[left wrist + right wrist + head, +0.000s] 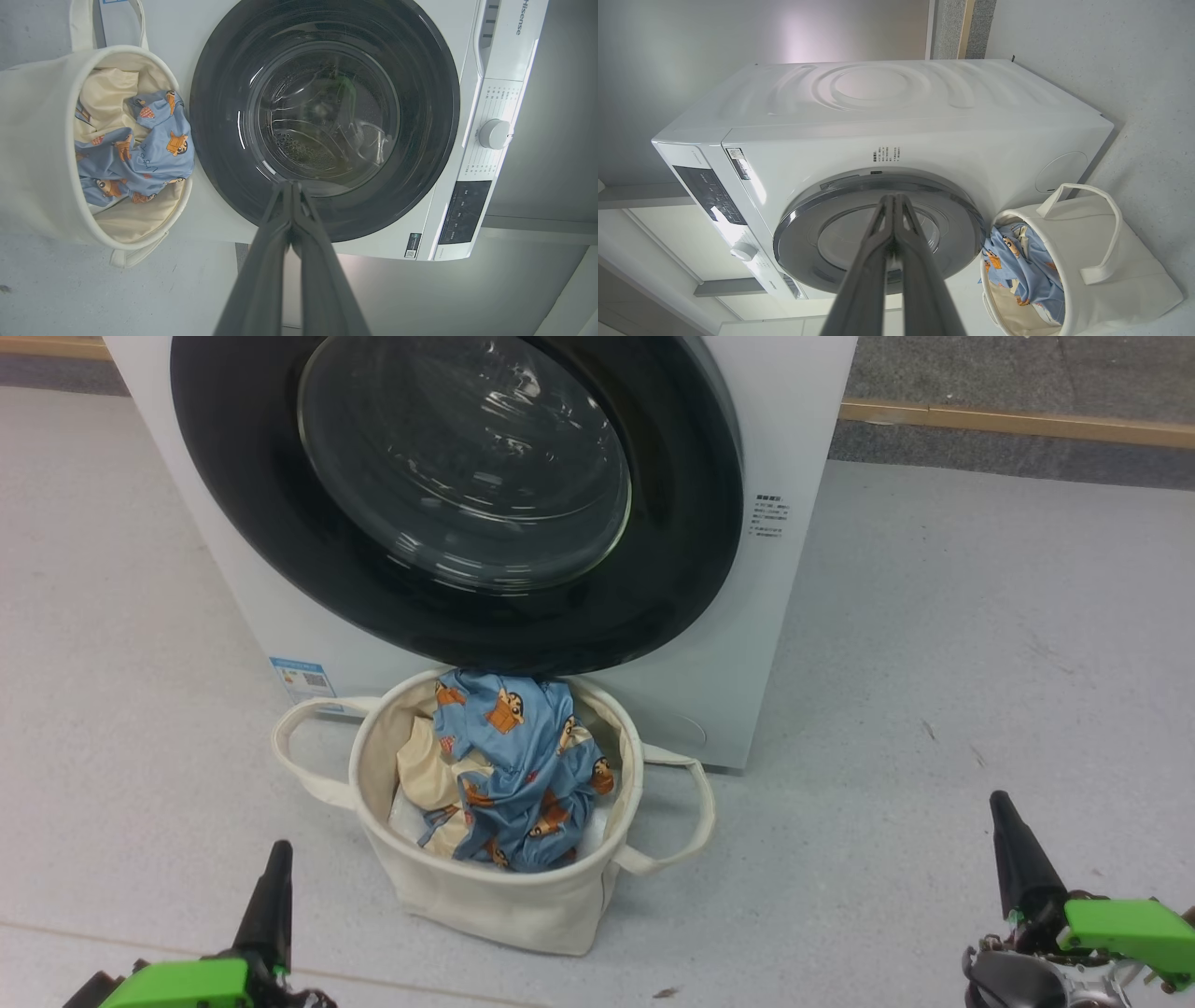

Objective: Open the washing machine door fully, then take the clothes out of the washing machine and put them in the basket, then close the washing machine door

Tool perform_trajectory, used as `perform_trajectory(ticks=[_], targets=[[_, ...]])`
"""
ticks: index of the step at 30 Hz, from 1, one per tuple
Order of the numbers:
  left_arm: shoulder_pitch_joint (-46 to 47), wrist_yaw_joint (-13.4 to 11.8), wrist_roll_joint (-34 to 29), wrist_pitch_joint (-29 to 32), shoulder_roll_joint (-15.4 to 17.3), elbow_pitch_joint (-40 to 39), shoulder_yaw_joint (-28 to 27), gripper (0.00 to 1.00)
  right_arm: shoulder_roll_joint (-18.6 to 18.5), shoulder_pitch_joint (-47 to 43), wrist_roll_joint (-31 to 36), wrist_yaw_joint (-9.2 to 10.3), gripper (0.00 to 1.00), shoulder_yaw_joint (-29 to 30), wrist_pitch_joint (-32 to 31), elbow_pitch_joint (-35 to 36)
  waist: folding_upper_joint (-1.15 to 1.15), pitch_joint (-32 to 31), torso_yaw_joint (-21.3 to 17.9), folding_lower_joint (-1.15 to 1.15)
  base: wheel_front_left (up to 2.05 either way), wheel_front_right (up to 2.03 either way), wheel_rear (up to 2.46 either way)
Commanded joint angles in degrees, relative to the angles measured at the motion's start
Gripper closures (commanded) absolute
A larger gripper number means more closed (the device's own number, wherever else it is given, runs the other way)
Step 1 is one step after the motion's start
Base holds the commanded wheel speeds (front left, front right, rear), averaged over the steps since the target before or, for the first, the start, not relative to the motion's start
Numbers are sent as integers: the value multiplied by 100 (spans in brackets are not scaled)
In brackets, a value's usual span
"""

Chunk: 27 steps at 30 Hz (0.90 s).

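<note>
The washing machine (794, 448) (495, 56) (924, 121) stands on the floor with the washing machine door (448, 485) (327, 116) (878, 233) lying flush against its front. In front of it sits the basket (504, 896) (32, 154) (1125, 275), holding the clothes (513, 765) (140, 154) (1017, 266): blue cartoon-print fabric over a cream piece. My left gripper (278, 849) (291, 184) is shut and holds nothing, low at the left. At the lower right my right gripper (1001, 800) (894, 198) is shut too, with nothing in it. Both are well back from the machine.
Grey floor spreads to both sides of the machine and basket. A wooden skirting strip (1018, 422) runs along the back wall. The machine's control panel and dial (494, 134) (743, 251) lie along its top front.
</note>
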<state>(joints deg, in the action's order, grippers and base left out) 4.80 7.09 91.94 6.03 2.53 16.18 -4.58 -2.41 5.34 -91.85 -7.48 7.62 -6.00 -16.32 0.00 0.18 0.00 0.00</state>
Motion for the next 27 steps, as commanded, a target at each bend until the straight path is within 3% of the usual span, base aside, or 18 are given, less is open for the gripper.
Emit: perform_trajectory(ticks=[1,27], targets=[[139,40,23,46,34,-213,-195,100,-47,84,-33,-1,100,-111,-47,230,0,0,0,0,0,0,0],[139,40,23,46,34,-213,-194,100,-47,84,-33,-1,100,-112,-47,230,0,0,0,0,0,0,0]])
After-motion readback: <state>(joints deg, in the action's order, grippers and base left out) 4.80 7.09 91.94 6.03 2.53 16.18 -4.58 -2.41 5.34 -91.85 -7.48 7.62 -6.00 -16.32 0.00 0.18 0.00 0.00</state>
